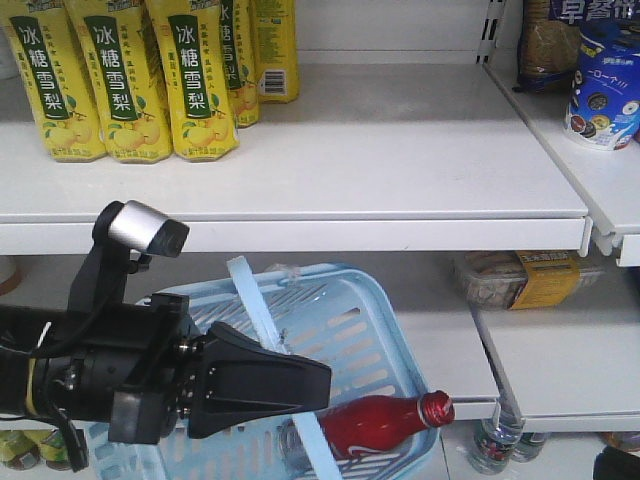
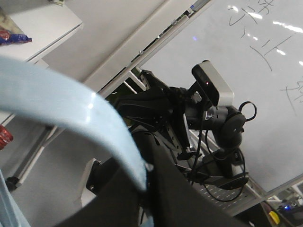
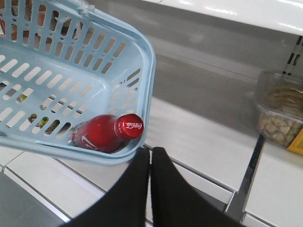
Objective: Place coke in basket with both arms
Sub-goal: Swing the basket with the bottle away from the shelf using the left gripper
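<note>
Two grippers: one on the basket's handle, one carrying nothing.
Yellow bottles [image 1: 120, 80]: row on the white shelf [image 1: 400, 150], above and to the left of the basket.
Left gripper [image 1: 315, 385]: black wedge reaching in from the left over the basket, jaws clamped on the handle strap; a silver-grey camera block [image 1: 145, 228] sits on the arm behind it.
Handle strap [image 1: 262, 325]: flat, light blue, running across the basket's open top; the left wrist view shows it ending between the black fingers.
Basket [image 1: 370, 310]: light blue, slotted sides, hanging tilted in front of the lower shelf.
Coke [image 1: 375, 425]: lying on its side inside the basket, against its lower wall, red cap towards the right-hand corner.
Right gripper [image 3: 150, 163]: just outside the basket's cap-end corner, fingers pressed together with nothing between them.
Clear tub [image 1: 520, 278]: on the lower shelf, to the right of the basket.
Blue cup [image 1: 603, 90]: upper shelf, well to the right of the basket.
</note>
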### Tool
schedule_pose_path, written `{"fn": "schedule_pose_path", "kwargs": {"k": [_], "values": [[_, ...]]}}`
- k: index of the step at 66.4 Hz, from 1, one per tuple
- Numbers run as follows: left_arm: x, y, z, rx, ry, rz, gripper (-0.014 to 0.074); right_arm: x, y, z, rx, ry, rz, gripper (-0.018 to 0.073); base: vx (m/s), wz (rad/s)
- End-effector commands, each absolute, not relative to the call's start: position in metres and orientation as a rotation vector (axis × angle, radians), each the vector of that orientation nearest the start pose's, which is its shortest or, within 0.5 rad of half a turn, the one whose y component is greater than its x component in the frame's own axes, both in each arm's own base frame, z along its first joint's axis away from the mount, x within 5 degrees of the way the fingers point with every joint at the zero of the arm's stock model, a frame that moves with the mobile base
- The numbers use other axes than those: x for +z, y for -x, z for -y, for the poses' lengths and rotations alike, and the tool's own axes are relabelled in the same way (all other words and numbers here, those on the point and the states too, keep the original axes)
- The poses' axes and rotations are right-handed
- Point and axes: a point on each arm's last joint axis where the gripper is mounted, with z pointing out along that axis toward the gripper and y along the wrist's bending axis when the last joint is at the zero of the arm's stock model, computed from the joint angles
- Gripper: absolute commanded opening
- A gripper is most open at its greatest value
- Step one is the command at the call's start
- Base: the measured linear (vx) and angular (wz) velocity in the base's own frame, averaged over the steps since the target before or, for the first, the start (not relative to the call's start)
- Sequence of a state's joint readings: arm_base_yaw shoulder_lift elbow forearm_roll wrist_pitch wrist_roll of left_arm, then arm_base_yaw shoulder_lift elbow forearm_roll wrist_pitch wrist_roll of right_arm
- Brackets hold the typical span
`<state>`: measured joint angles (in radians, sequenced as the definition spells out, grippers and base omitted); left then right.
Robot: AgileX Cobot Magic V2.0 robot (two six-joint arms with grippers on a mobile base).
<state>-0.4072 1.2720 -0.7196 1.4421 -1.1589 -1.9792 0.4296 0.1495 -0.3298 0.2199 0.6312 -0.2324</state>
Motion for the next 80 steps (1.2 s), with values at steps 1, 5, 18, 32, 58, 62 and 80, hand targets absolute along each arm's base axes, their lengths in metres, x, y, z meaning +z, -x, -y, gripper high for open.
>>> {"fn": "schedule_pose_path", "kwargs": {"k": [1, 5, 18, 32, 58, 62, 80], "values": [[0.330, -0.173, 0.164, -1.729, -0.703, -1.696, -0.0007, 0.273, -0.040, -0.030, 0.381, 0.514, -1.781, -0.0004, 0.00, 0.00], [0.328, -0.176, 0.164, -1.667, -0.710, -1.708, -0.0007, 0.273, -0.040, -0.030, 0.381, 0.514, -1.781, -0.0004, 0.00, 0.00], [0.322, -0.185, 0.163, -1.447, -0.757, -1.671, -0.0007, 0.273, -0.040, -0.030, 0.381, 0.514, -1.781, -0.0004, 0.00, 0.00], [0.321, -0.191, 0.160, -1.203, -0.854, -1.580, -0.0007, 0.273, -0.040, -0.030, 0.381, 0.514, -1.781, -0.0004, 0.00, 0.00], [0.317, -0.160, 0.120, -1.039, -0.458, -1.588, -0.0007, 0.273, -0.040, -0.030, 0.381, 0.514, -1.781, -0.0004, 0.00, 0.00], [0.314, -0.152, 0.113, -1.031, -0.396, -1.578, -0.0007, 0.273, -0.040, -0.030, 0.381, 0.514, -1.781, -0.0004, 0.00, 0.00], [0.282, -0.109, 0.081, -0.938, -0.280, -1.487, -0.0007, 0.273, -0.040, -0.030, 0.381, 0.514, -1.781, -0.0004, 0.00, 0.00]]}}
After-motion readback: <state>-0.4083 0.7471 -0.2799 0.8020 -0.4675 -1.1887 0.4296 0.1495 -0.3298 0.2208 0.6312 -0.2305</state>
